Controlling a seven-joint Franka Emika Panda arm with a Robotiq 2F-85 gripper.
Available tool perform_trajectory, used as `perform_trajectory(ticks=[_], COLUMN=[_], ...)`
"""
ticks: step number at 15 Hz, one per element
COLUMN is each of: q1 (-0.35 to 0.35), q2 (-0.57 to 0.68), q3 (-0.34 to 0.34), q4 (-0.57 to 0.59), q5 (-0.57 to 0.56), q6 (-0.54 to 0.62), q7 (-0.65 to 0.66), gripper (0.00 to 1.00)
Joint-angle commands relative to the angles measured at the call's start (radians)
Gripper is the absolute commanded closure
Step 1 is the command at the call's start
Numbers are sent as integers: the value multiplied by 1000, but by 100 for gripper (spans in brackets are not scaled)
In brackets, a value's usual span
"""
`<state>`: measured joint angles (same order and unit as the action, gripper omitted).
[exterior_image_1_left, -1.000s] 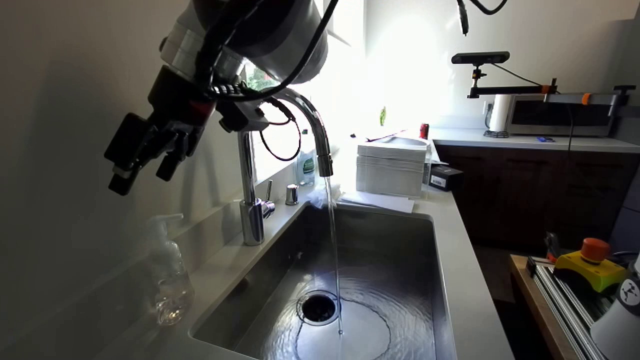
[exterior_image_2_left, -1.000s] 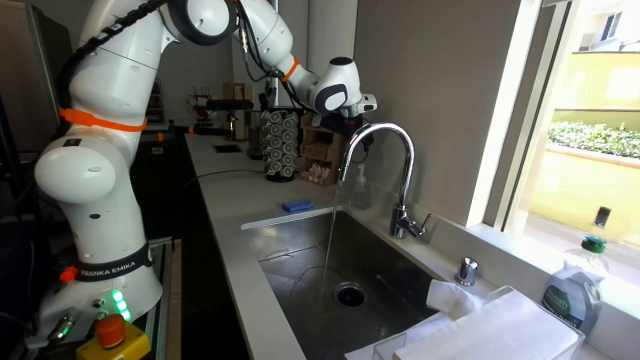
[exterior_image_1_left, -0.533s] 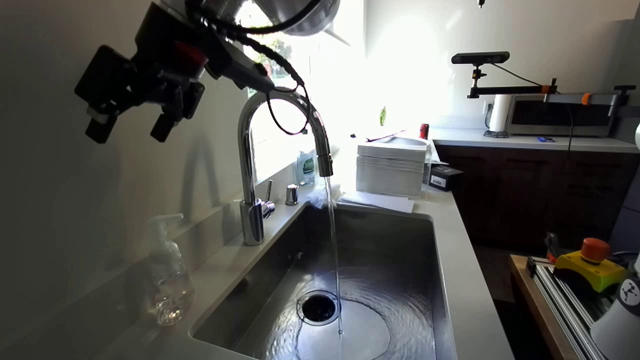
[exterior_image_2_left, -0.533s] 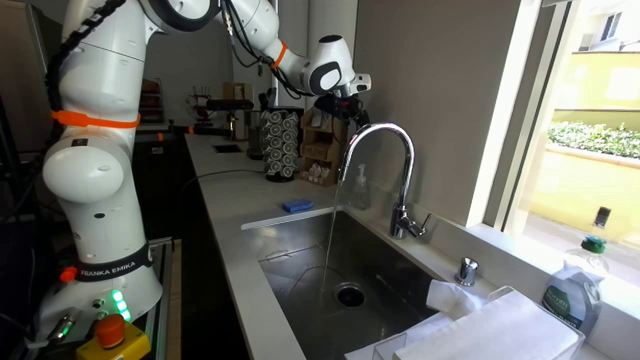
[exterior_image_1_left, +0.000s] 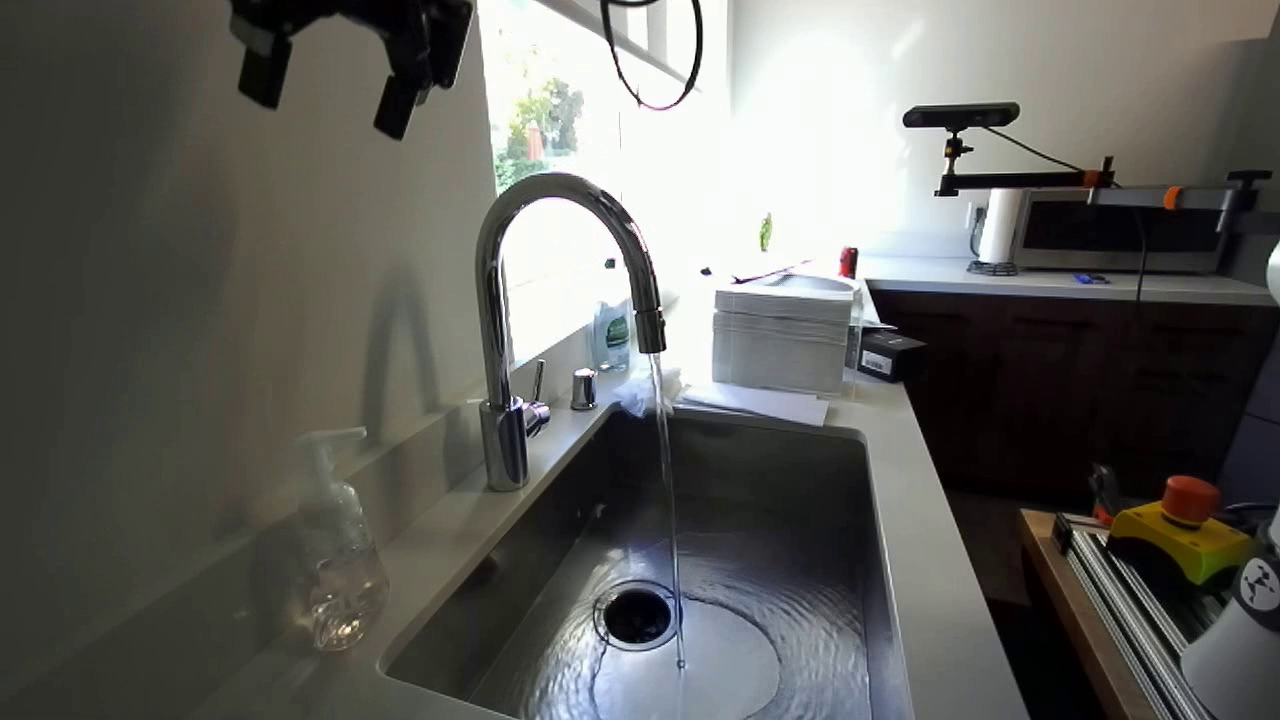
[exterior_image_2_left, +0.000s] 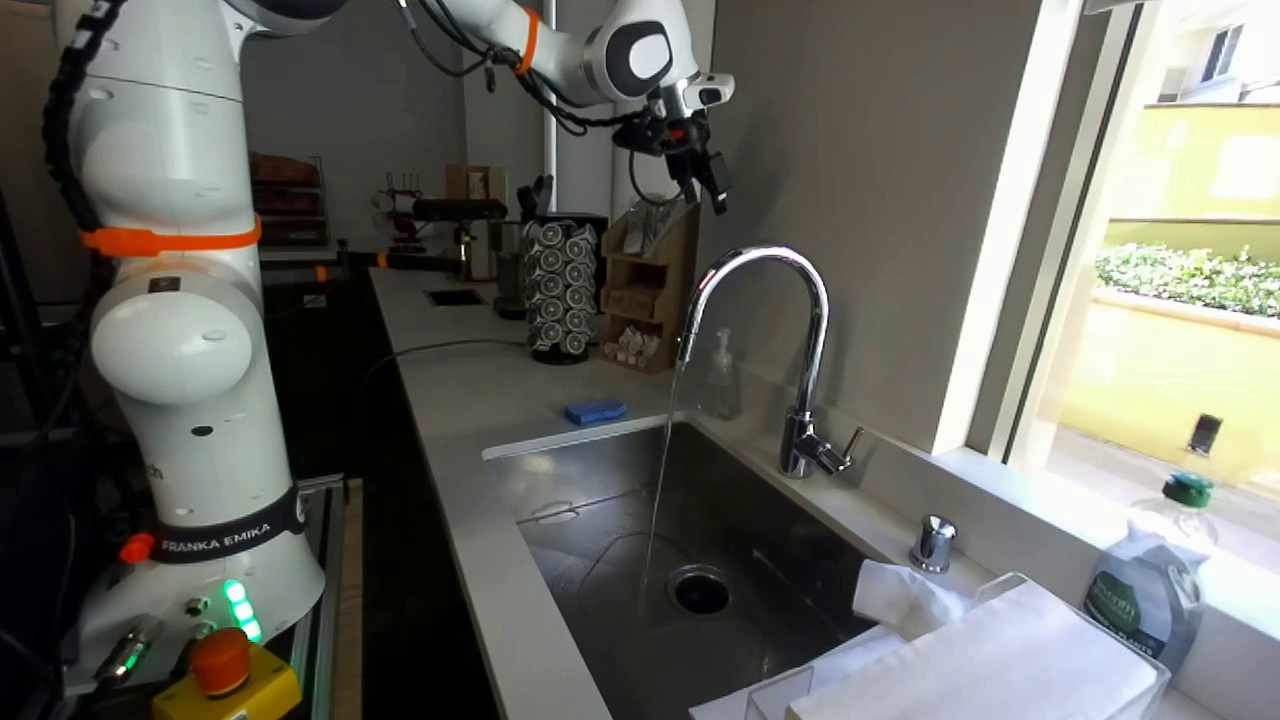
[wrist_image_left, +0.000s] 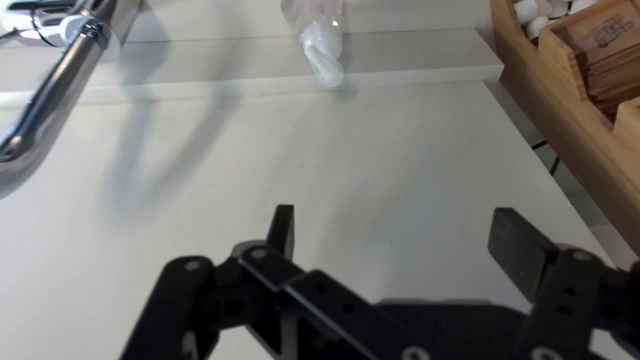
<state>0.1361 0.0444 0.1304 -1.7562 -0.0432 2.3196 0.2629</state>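
Counter (exterior_image_2_left: 480, 400) with sink (exterior_image_1_left: 765, 470) below faucet (exterior_image_1_left: 492, 310), faucet upright at sink rim, water (exterior_image_1_left: 667, 480) running from it. Wooden organizer (exterior_image_2_left: 642, 300) well apart from faucet. Gripper (wrist_image_left: 393, 225) higher than faucet, off to its side, jaws spread wide. Pump bottle (exterior_image_1_left: 345, 560) near faucet base.

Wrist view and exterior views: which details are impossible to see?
Gripper: upper part cropped by top edge in an exterior view.
Soap dispenser: base cropped by wrist view's top edge.
Wooden rack: cropped by wrist view's right edge.
Green-capped bottle: small print too blurred in an exterior view.
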Motion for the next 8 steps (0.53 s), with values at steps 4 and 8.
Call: perform_trajectory(ticks=[4,8], q1=[-17,-33], q2=[-80,-110], q3=[-11,-21], q4=[82,95], q5=[-55,-57], q6=[-266,-323], q7=[50,50], gripper=[0,0])
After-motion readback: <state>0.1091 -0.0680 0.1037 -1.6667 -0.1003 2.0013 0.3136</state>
